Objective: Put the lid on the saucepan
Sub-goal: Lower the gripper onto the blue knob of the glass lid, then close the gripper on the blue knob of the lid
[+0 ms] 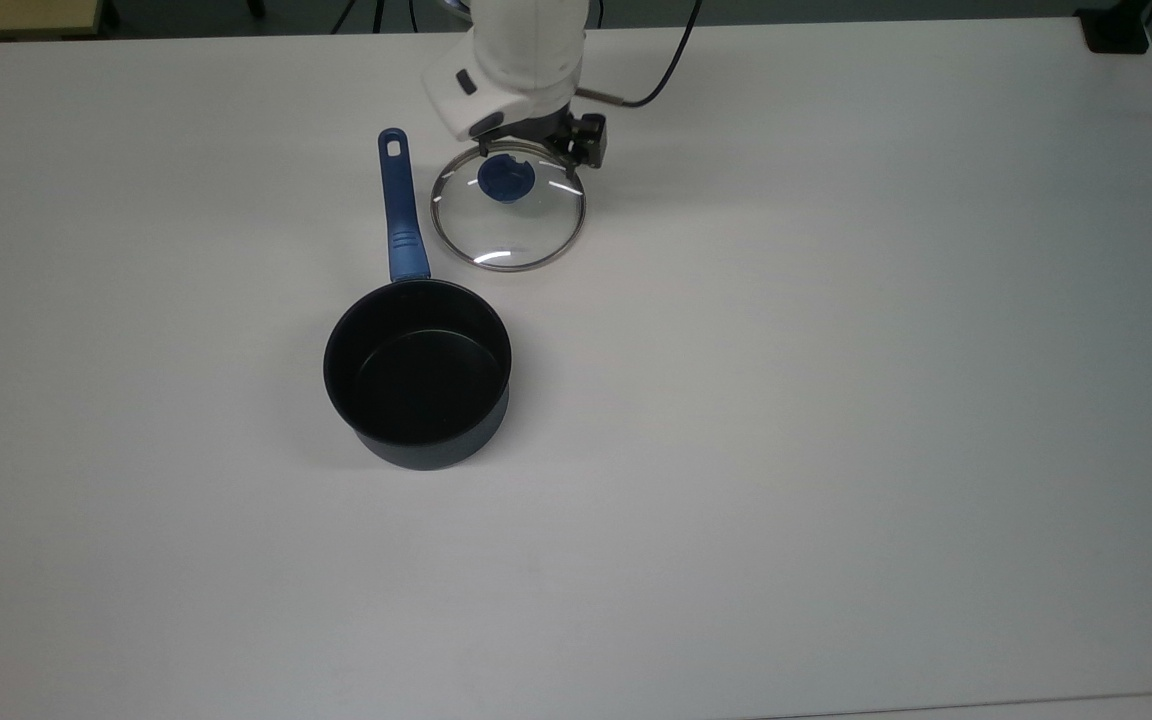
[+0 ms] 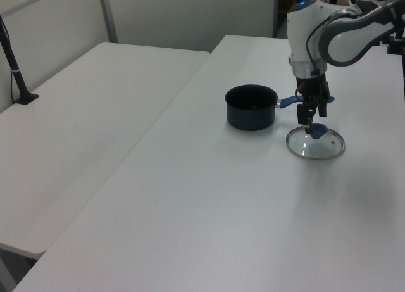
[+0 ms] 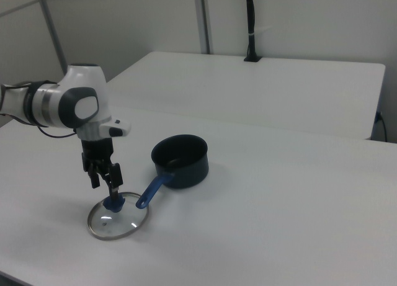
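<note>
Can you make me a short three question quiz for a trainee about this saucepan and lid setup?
1. True or false: the lid already sits on the saucepan.
2. What part of the lid is the claw poised over?
3. In the top view, the lid lies on which side of the pan's handle: A left, B right?

Key: 1 false, it lies flat on the table; 2 the blue knob; 3 B.

Beside the fingers point(image 2: 309, 126), the saucepan's handle point(image 1: 397, 208) blocks the top view's left, the lid point(image 1: 509, 205) lies beneath them, and bare table point(image 1: 836, 350) opens elsewhere.
</note>
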`<state>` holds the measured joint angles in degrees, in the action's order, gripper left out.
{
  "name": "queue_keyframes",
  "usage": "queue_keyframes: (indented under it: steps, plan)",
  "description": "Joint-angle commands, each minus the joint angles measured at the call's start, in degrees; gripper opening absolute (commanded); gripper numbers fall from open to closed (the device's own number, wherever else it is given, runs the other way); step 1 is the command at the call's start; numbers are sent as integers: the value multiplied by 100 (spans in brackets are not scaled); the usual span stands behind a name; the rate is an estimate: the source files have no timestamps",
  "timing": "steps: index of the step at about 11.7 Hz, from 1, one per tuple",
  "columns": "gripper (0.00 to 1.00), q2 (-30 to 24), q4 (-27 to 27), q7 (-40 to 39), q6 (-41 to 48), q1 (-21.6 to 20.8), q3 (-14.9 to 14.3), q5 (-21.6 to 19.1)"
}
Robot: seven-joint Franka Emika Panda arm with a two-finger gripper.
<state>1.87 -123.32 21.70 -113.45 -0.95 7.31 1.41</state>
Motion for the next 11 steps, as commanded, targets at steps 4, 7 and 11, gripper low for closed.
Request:
queue_keyframes:
  steps: [4, 7, 11]
  plan:
    - [97, 278, -263, 580, -290, 244, -1, 509]
    - [90, 612, -210, 748, -397, 174, 8, 518]
    - [46, 412, -26, 356, -161, 165, 51, 509]
